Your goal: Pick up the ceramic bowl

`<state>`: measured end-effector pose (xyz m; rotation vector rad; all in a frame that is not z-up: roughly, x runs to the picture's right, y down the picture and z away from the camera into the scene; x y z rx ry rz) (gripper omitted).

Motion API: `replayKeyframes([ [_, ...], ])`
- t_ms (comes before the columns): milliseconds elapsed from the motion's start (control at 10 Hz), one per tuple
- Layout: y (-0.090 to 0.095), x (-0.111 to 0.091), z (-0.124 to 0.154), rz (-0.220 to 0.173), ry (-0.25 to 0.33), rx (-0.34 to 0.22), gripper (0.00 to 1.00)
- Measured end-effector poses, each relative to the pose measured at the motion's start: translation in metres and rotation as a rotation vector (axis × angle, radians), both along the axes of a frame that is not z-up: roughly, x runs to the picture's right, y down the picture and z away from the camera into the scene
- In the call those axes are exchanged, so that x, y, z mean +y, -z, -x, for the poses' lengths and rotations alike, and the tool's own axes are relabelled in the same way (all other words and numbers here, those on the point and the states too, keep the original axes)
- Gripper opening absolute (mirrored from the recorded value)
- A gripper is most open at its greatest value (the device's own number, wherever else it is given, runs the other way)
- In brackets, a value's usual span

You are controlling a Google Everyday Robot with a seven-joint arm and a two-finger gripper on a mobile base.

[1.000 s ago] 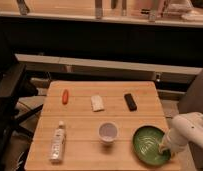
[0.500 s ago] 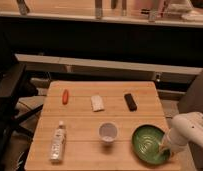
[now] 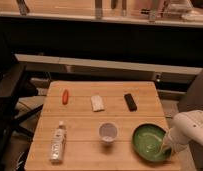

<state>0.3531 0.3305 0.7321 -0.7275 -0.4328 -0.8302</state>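
Observation:
The ceramic bowl (image 3: 151, 141) is a wide, shallow green dish with a darker rim, resting on the wooden table (image 3: 82, 120) at its front right corner. My gripper (image 3: 166, 146) hangs from the white arm at the right edge of the view and reaches down onto the bowl's right rim.
A small white cup (image 3: 108, 132) stands just left of the bowl. A clear bottle (image 3: 57, 142) lies at the front left. A red object (image 3: 65, 96), a white packet (image 3: 97, 103) and a black object (image 3: 130, 101) lie across the back. A dark counter stands behind the table.

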Motion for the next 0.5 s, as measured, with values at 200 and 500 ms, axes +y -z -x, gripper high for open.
replayKeyframes([
  [200, 0.004, -0.006, -0.001, -0.007, 0.013, 0.003, 0.0],
  [500, 0.016, -0.02, -0.002, -0.013, 0.031, 0.001, 0.0],
])
